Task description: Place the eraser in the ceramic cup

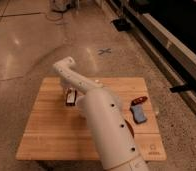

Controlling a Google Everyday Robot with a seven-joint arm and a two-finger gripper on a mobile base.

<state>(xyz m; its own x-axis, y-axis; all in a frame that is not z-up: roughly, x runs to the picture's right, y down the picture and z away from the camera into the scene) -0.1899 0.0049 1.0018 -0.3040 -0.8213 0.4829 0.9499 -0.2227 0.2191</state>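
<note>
The eraser (139, 101), a small dark block with reddish marks, lies on the right side of the wooden table (46, 135). The white ceramic cup (79, 105) stands near the table's middle, mostly covered by my white arm (108, 130); only its left edge shows. My gripper (70, 95) hangs from the arm's far bend over the table's left middle, just left of the cup and far from the eraser. A small pale thing with dark sides shows at the gripper.
A small flat blue object (140, 116) lies just in front of the eraser. A sliver of something orange-red (131, 131) shows at the arm's right edge. The table stands on a polished floor, with dark shelving along the right.
</note>
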